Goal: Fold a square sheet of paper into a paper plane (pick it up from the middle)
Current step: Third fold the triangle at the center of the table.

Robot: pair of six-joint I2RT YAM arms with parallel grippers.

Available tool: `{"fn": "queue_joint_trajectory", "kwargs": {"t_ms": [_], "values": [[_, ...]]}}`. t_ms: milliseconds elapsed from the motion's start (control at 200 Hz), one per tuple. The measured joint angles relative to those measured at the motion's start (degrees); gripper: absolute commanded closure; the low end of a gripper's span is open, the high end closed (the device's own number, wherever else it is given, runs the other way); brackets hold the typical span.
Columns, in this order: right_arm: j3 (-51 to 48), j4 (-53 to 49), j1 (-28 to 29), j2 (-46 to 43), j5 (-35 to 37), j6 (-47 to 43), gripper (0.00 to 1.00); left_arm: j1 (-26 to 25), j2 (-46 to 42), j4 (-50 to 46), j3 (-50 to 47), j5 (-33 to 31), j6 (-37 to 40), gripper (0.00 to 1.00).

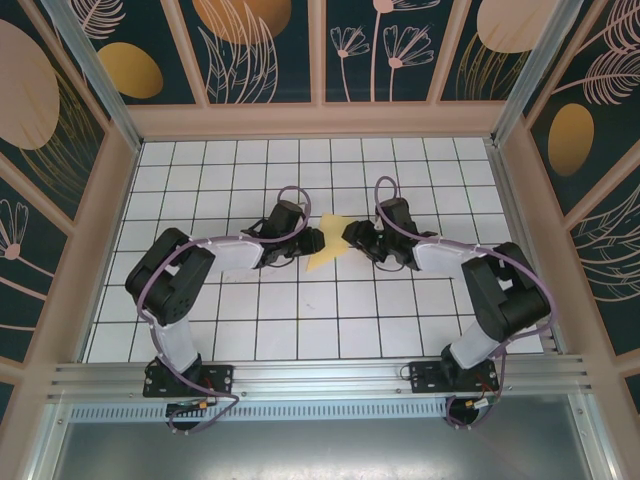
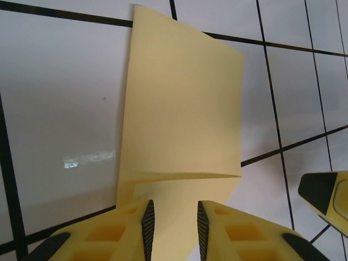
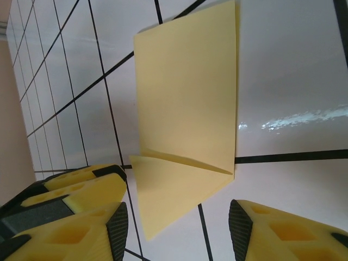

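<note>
Folded yellow paper [image 1: 330, 252] lying flat at the middle of the white gridded surface [image 1: 300, 310], between two arms reaching in from left and right. Left claw [image 2: 174, 207] parted narrowly, one end of the paper running into the gap, nothing pinched. Right claw [image 3: 178, 209] spread wide either side of the paper's pointed tip, gripping nothing. Seen from above, claw fingers too dark and small to make out, paper's side edges partly covered.

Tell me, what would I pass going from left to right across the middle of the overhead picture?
left arm → left gripper → yellow paper → right gripper → right arm
</note>
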Motion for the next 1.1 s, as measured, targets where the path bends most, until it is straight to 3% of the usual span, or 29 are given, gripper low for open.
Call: {"fn": "queue_joint_trajectory", "kwargs": {"t_ms": [250, 670, 1101], "values": [[0.3, 0.2, 2.1, 4.3, -0.2, 2.1, 0.46, 0.1, 1.3, 0.5, 0.2, -0.7, -2.3, 0.64], [2.5, 0.5, 2.6, 7.0, -0.2, 4.0, 0.50, 0.9, 2.4, 0.4, 0.2, -2.4, -5.1, 0.84], [3.8, 0.5, 2.6, 8.6, 0.0, 4.7, 0.55, 1.1, 3.3, -0.6, 0.2, -4.2, -4.6, 0.94]]}}
